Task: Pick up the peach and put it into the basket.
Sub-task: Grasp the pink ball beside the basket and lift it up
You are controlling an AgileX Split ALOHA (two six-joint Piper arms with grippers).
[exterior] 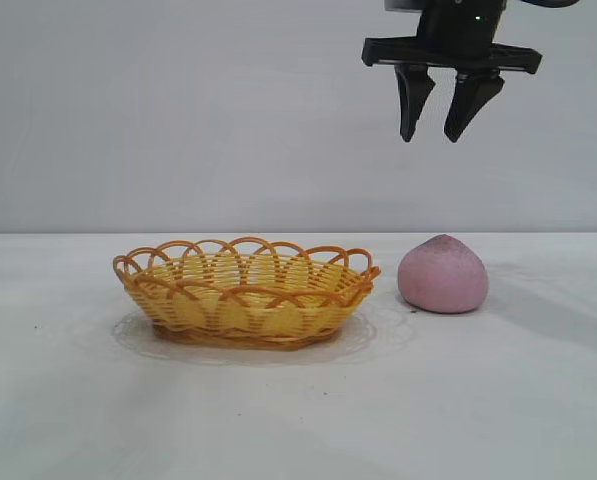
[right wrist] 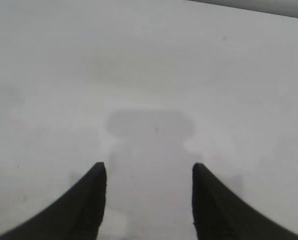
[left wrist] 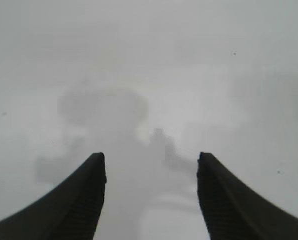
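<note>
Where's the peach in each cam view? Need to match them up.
Exterior: peach sits on the white table, right of the basket and apart from it.
Left wrist: not in view.
Right wrist: not in view.
Shared landmark: the white table, seen in all three.

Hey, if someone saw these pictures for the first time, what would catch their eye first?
Probably the yellow basket with its orange looped rim, sitting empty mid-table. Next, the pink peach on the table just right of it, apart from it. A black open gripper hangs high above the peach.
</note>
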